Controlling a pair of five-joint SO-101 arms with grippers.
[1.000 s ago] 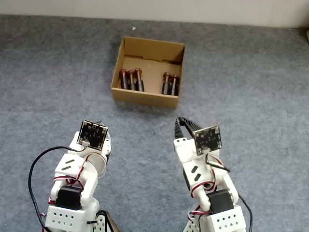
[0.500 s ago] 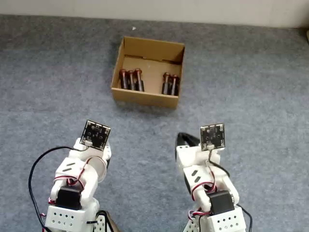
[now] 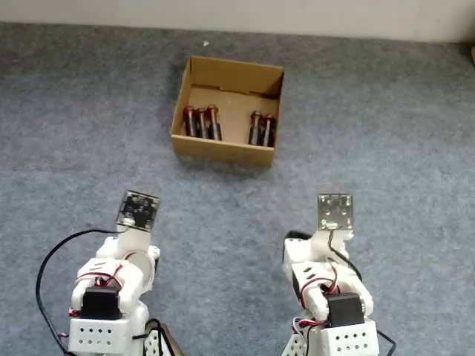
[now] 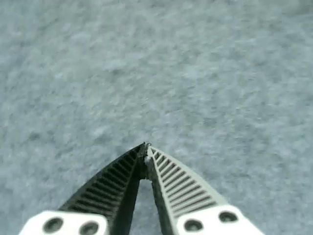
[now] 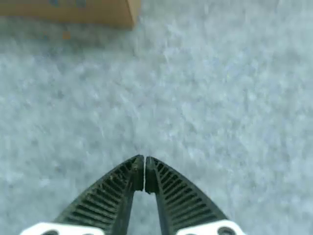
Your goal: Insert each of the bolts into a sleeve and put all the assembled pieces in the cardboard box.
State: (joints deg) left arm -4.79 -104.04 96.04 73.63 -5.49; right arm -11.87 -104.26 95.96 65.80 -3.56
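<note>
Over the desk point(image 3: 386, 133) in the high view, the cardboard box point(image 3: 194, 81) sat at the far middle, with five assembled pieces inside along its near wall: a group of three point(image 3: 201, 122) on one side and a pair point(image 3: 262, 128) on the other, a gap between them. Left arm point(image 3: 111, 278) and right arm point(image 3: 328, 282) were folded low at the near edge, well apart from the box. No loose bolt or sleeve was visible on the grey surface, so the task looked done or nearly so. Risk, as a judgement: bolt seating could not be checked from this height, so a half-inserted bolt could pass as finished, and another piece could be hidden behind the box's near wall. On the left wrist view, the left gripper point(image 4: 146, 152) had its tips pressed together on nothing, over bare grey surface; low risk beyond dragging the tips on the surface if it dropped. On the right wrist view, the right gripper point(image 5: 145, 166) was likewise closed and empty, with a corner of the box point(image 5: 73, 12) ahead of it. A forward swing from there could shove the box and tumble the pieces.
</note>
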